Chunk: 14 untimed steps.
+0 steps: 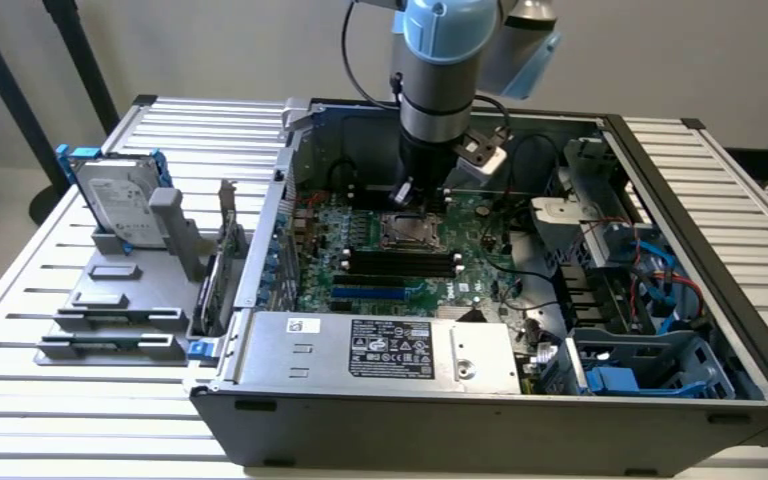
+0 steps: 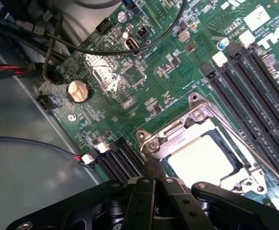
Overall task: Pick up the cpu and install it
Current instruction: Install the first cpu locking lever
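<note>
Install step: gripper (image 2: pixel 154 184) hovering with fingers pressed together, holding nothing, beside socket (image 2: pixel 204 153); cpu (image 2: pixel 204 160) sitting inside.

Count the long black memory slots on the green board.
4 memory slots, lying side by side on the green board, just in front of the metal chip socket; the arm may hide others.

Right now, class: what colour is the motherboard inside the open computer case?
Green motherboard, clearest in the wrist view.
</note>
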{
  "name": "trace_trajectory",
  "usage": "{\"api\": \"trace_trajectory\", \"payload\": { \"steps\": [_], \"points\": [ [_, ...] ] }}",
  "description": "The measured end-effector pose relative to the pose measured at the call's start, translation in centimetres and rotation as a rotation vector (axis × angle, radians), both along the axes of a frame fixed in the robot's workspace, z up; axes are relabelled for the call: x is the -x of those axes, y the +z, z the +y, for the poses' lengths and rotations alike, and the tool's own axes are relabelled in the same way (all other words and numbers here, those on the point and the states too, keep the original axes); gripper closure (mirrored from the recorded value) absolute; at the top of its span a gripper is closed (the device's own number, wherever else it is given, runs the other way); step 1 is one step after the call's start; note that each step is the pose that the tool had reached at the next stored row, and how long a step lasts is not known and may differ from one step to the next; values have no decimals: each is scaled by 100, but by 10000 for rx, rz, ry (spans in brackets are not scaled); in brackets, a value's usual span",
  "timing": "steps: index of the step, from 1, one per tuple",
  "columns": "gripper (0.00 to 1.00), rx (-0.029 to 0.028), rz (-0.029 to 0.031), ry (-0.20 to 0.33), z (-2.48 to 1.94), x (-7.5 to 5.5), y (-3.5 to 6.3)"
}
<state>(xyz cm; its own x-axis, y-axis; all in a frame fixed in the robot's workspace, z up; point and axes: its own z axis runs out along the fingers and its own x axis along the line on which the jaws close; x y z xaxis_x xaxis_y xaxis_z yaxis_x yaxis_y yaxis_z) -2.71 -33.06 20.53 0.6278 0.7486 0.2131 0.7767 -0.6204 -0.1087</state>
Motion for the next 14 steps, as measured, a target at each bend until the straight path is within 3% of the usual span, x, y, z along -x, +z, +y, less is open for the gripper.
{"api": "trace_trajectory", "payload": {
  "steps": [14],
  "points": [
    [89,-25,0,0,-339,132,240]
  ]
}}
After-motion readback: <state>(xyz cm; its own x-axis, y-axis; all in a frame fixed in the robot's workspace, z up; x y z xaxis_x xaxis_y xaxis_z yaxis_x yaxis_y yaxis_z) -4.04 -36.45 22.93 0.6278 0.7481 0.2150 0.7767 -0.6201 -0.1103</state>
